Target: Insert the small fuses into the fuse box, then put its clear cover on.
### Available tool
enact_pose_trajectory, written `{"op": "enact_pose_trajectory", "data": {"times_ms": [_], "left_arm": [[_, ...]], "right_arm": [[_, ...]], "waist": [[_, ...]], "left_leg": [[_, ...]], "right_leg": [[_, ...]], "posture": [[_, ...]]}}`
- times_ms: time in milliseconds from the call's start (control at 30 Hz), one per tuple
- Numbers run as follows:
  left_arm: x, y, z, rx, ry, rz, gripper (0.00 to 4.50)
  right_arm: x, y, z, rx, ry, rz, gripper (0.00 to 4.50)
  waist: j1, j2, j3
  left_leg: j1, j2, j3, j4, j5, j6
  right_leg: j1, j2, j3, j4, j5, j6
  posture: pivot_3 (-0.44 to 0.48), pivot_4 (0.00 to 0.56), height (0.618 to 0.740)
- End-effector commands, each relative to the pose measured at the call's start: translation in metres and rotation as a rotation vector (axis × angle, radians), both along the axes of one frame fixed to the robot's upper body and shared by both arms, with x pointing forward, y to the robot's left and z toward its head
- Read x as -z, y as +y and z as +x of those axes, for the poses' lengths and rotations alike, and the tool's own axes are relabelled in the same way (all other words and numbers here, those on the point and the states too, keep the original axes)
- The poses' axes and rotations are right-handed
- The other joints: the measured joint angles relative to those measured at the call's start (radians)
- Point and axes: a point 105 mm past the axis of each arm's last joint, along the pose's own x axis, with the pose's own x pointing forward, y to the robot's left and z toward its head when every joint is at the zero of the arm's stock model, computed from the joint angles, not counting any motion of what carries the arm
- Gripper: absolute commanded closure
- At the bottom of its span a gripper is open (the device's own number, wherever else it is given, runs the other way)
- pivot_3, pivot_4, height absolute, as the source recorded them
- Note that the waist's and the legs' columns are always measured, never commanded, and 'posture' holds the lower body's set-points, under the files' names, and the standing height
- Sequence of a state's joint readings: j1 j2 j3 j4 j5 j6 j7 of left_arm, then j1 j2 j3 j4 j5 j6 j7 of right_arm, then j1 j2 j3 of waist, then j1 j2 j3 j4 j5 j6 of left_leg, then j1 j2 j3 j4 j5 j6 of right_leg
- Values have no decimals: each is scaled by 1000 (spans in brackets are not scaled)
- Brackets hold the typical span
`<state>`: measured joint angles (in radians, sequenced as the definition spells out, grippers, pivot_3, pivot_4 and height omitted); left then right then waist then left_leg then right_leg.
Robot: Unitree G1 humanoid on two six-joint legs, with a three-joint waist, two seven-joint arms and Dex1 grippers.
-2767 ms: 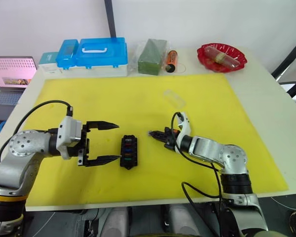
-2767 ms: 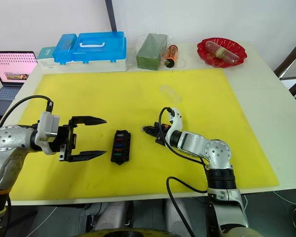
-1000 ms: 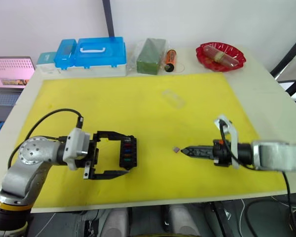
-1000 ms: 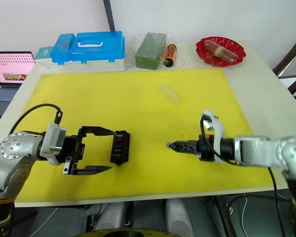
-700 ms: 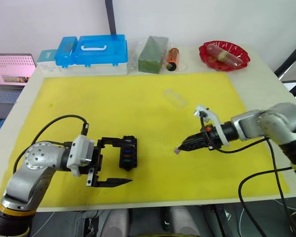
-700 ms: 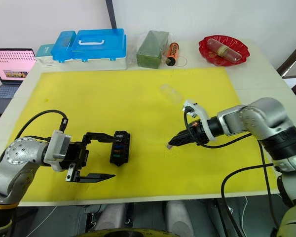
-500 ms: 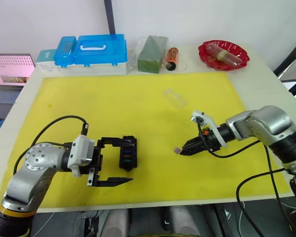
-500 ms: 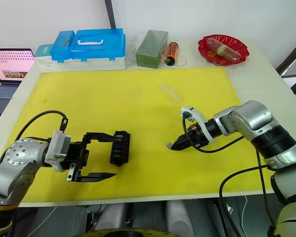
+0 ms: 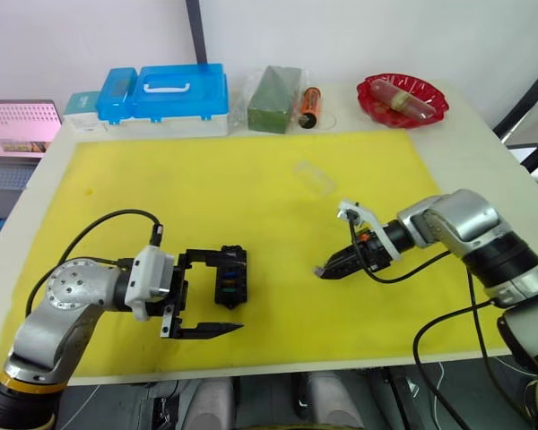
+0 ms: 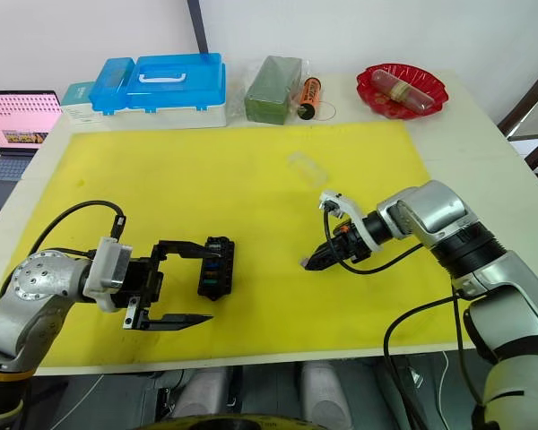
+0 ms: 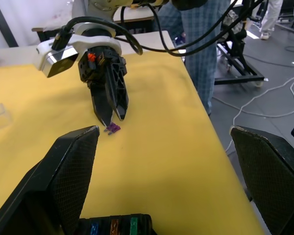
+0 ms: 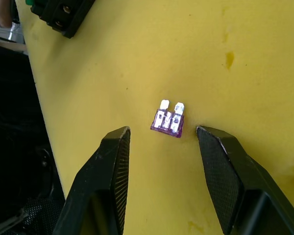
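The fuse box (image 9: 230,278) lies on the yellow mat (image 9: 251,179) toward the near left, with blue, orange and green fuses (image 11: 111,227) seated in its slots. The left pincer (image 9: 217,291) is spread wide, one finger over the box's far edge and the other on its near side, neither pressing it. A purple fuse (image 12: 168,120) lies flat on the mat, well to the right of the box, blades showing. The right pincer (image 9: 326,270) points down at it, fingers (image 12: 108,171) parted on either side and clear of it. The clear cover (image 9: 315,177) lies on the mat farther back, well apart from both pincers. Along the worktop's (image 9: 484,161) far edge stand a blue-lidded case (image 9: 170,97), a green block (image 9: 274,90) and a red dish (image 9: 402,93).
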<state>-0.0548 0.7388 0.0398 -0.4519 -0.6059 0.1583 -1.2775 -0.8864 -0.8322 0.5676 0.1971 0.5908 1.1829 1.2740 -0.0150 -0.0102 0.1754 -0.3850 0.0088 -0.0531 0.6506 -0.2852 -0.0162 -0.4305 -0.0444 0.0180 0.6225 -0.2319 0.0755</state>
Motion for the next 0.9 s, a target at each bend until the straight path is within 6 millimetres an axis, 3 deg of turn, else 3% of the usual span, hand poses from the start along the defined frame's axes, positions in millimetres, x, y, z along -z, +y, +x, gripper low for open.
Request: {"op": "enact_pose_trajectory", "data": {"times_ms": [33,67,167,333,667,800,900], "left_arm": [[-5,-3,-1,16,-35,-6,0],[-5,-3,-1,16,-35,-6,0],[-4,-3,-3,14,-33,-7,0],[-3,-4,-4,15,-27,-4,0],[-1,-3,-1,16,-31,4,0],[-2,-1,-1,6,-34,2,0],[-2,0,-2,-8,-33,-3,0]], "right_arm": [[-2,1,2,-15,-12,3,2242],[-1,1,1,-14,-7,1,2242],[-1,3,3,-4,-5,4,2801],[-1,4,8,12,-16,10,4411],[-7,-1,2,27,-16,27,4465],[-35,1,-6,152,0,183,4465],[-34,-4,-29,264,21,300,4465]], "waist": [[1,0,0],[1,0,0],[0,0,0],[0,0,0],[1,0,0],[4,0,0],[8,-2,-1]], "left_leg": [[0,0,0,0,0,0],[0,0,0,0,0,0],[2,0,0,0,0,0],[4,0,0,0,0,0],[6,0,0,0,0,0],[6,0,0,0,0,0],[6,0,-1,-1,0,0]], "right_leg": [[0,0,0,1,0,0],[0,0,0,1,0,0],[0,0,0,3,0,0],[0,0,0,6,0,0],[2,0,0,6,0,0],[2,0,0,6,0,0],[3,0,0,7,0,0]], "posture": [[0,150,740],[0,150,740],[0,150,740],[0,150,740],[0,150,740],[0,150,740],[0,150,740]]}}
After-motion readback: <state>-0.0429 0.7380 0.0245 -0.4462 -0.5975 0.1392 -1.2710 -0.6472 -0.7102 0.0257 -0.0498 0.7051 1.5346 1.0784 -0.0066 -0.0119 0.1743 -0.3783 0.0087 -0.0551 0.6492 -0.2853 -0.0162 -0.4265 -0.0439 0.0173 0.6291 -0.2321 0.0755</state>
